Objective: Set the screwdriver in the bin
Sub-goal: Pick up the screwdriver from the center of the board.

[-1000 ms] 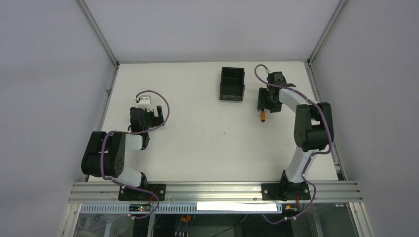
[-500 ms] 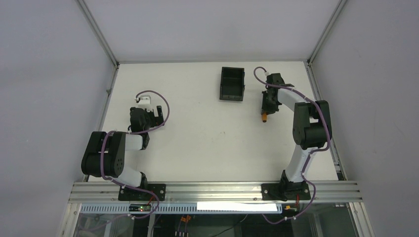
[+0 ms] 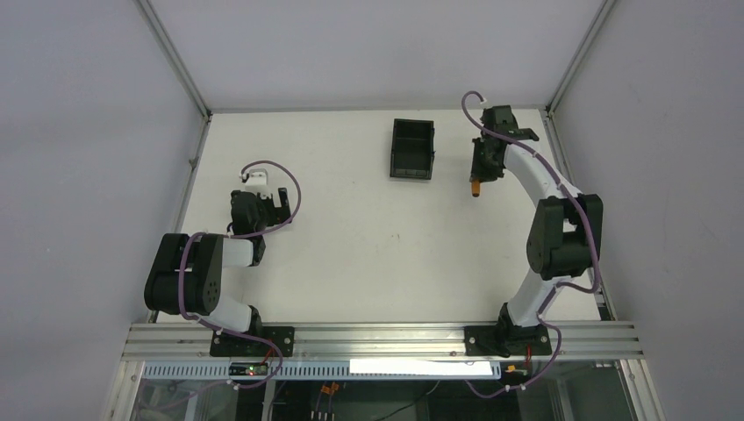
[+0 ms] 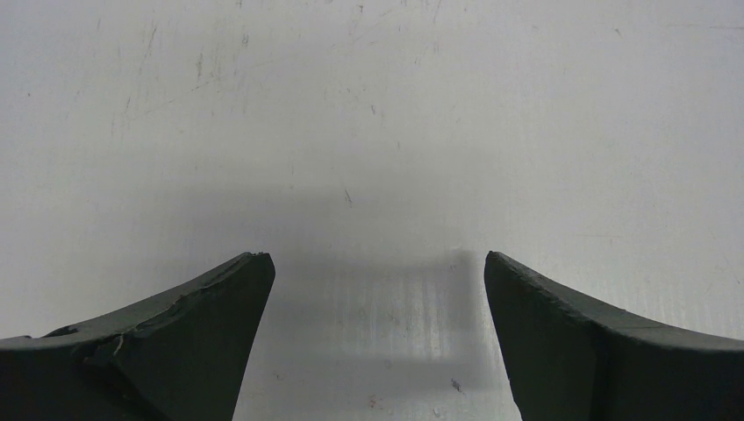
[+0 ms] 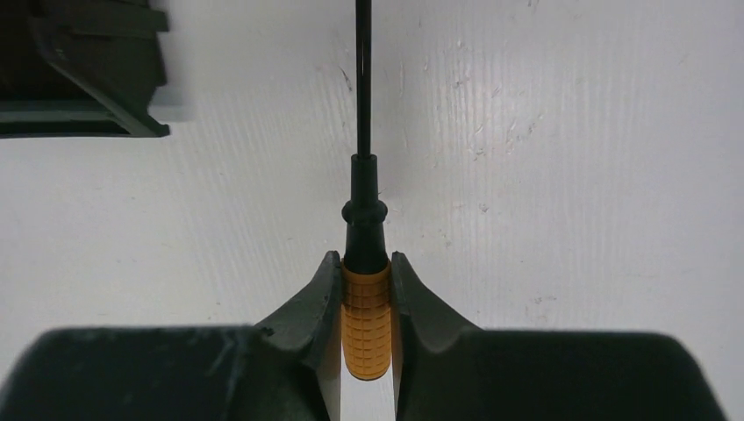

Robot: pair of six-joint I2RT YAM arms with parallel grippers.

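My right gripper (image 5: pixel 365 263) is shut on the orange handle of the screwdriver (image 5: pixel 365 316), whose thin black shaft points away from the wrist over the white table. From above, the orange handle of the screwdriver (image 3: pixel 475 187) pokes out below my right gripper (image 3: pixel 481 168), just right of the black bin (image 3: pixel 412 149). One corner of the bin (image 5: pixel 83 61) shows at the upper left of the right wrist view. On the left side of the table my left gripper (image 4: pixel 377 263) stands open over bare tabletop, nothing between its fingers.
The white table (image 3: pixel 351 246) is walled by grey panels with metal frame posts (image 3: pixel 175 61) at the back corners. Both arm bases sit on an aluminium rail (image 3: pixel 377 338) at the near edge.
My right gripper closed on the screwdriver's handle and carried it up and toward the back of the table, beside the bin. The left arm has not moved.
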